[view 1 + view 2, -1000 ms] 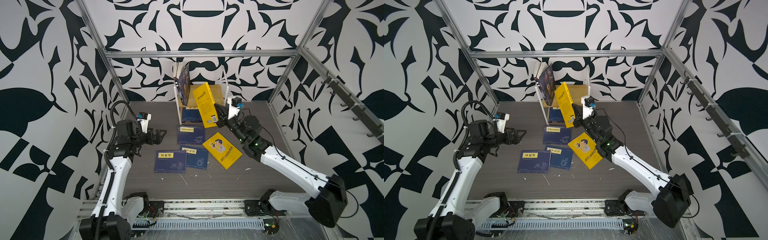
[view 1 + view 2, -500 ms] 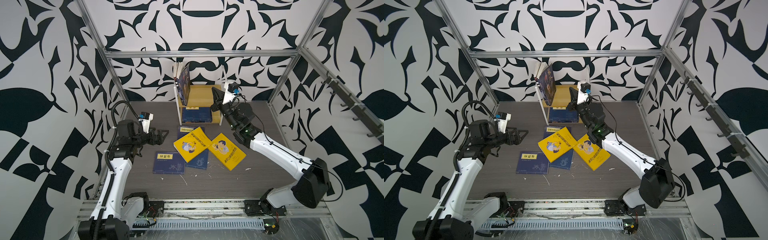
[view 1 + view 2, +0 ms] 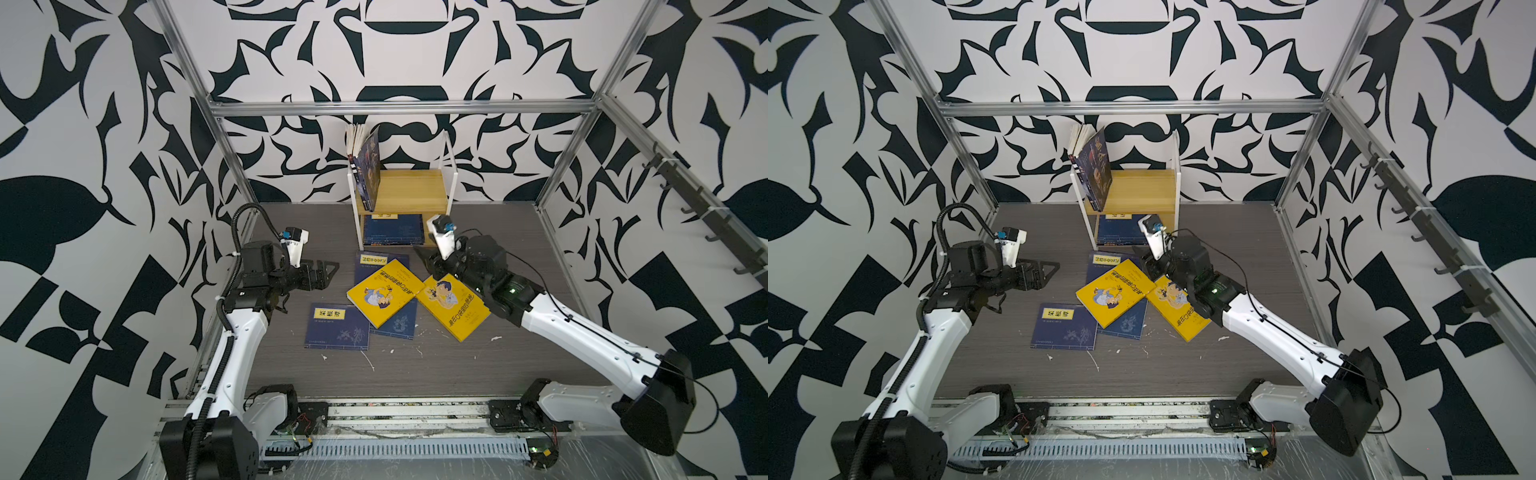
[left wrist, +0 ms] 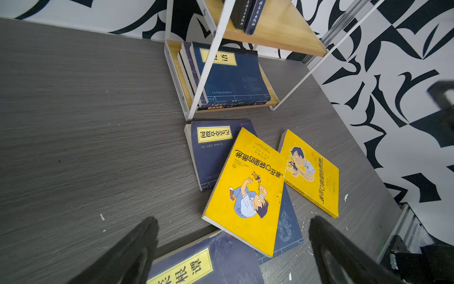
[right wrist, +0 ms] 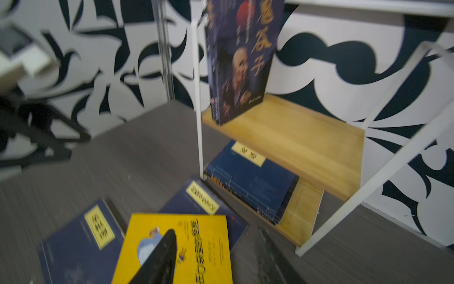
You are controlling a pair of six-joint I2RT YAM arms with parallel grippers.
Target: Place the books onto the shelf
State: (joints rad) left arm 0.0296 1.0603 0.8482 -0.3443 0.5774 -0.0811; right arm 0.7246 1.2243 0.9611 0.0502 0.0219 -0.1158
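At the wooden shelf's [image 3: 415, 192] six o'clock, the yellow cartoon paperback [image 3: 384, 293] lies dropped; right gripper [image 3: 426, 259] parted, left gripper [image 3: 323, 272] wide, both empty: regrasp.

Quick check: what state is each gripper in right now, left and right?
Left gripper: open, holding nothing.
Right gripper: open, holding nothing.

A robotics lab test cell: aluminium frame [image 3: 399, 109], black-and-white patterned walls [image 3: 62, 104], two rail-mounted robot arms [image 3: 243, 332].
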